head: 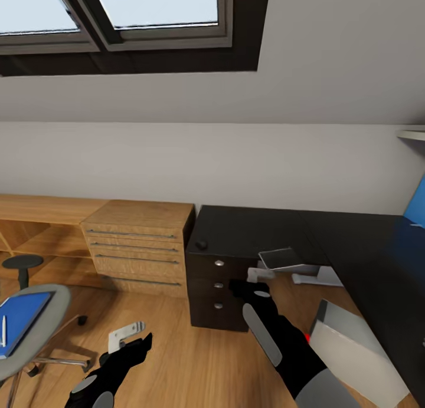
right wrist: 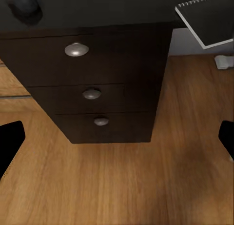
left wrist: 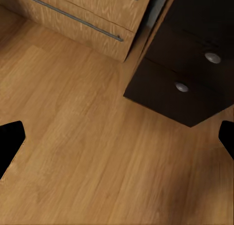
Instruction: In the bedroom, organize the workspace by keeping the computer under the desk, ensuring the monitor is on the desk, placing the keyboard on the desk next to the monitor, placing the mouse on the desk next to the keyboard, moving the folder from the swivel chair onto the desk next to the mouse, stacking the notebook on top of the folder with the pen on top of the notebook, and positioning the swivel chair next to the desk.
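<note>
One thin, stiff, light folder [head: 22,319] is lying on the chair [head: 41,343] at your left, likely needing an edge pinch, while both your left gripper [left wrist: 117,142] and right gripper [right wrist: 117,142] are hanging open, empty, over floor [left wrist: 87,152].

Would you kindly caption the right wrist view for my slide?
Open right gripper above wood floor, facing black three-knob desk drawers; spiral notebook overhangs the desktop.

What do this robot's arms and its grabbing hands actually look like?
In the head view both arms are mostly black with light grey oval panels along them. The right arm ends in a grey cuff near the shoulder. The left gripper and right gripper are black with dark fingers. No loose cables are visible.
</note>
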You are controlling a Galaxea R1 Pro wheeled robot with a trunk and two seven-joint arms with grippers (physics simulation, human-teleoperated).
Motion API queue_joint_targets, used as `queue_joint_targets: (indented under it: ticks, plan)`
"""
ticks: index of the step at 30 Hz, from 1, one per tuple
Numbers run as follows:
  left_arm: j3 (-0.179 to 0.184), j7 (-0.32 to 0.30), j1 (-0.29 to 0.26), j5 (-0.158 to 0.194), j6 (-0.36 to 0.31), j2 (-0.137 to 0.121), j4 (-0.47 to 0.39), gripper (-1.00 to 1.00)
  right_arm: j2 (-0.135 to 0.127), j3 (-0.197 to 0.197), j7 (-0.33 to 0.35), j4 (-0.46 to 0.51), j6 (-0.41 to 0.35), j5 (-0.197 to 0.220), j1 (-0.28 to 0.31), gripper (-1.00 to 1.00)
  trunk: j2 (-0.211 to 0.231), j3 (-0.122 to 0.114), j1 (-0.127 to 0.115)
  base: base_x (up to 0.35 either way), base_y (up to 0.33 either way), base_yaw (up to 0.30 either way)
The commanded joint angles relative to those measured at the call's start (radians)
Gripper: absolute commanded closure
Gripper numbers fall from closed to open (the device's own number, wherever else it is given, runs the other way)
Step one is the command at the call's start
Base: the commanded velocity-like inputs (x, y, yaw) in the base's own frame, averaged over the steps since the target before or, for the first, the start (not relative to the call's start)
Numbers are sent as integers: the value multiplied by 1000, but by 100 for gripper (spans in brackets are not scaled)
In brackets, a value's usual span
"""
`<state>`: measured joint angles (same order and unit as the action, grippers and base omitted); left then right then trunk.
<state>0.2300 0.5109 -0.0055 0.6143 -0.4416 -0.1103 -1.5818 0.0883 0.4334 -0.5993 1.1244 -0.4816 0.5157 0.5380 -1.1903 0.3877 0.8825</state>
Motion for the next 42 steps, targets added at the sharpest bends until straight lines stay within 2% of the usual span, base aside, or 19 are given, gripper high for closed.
queue_joint_targets:
  ticks: [1,14,21,29,33,36,42]
  plan:
    - [1,9,-1,10,0,-12,8,-100,-3,1,-9,11,1,8,-5,-100,-1,1,1,329,0,46]
    - [4,9,-1,8,1,-22,15,-100,-11,1,-11,17,68,3,-15,-100,-1,6,1,329,0,215]
    - [46,9,1,8,3,-22,8,-100,-12,2,-8,16,70,5,-16,-100,-1,9,1,329,0,259]
    - [64,9,1,10,4,-22,10,-100,-12,2,-8,14,70,4,-16,-100,-1,15,1,329,0,221]
    - [67,9,1,11,4,-18,21,-100,-20,1,-7,5,71,1,-16,-100,-1,16,1,329,0,38]
    - [72,9,1,11,5,-17,26,-100,-39,3,-2,3,71,-1,-21,-100,-1,16,1,329,0,12]
    - [92,9,1,12,6,-17,30,-100,-49,4,-1,2,71,-1,-25,-100,-1,16,1,329,0,3]
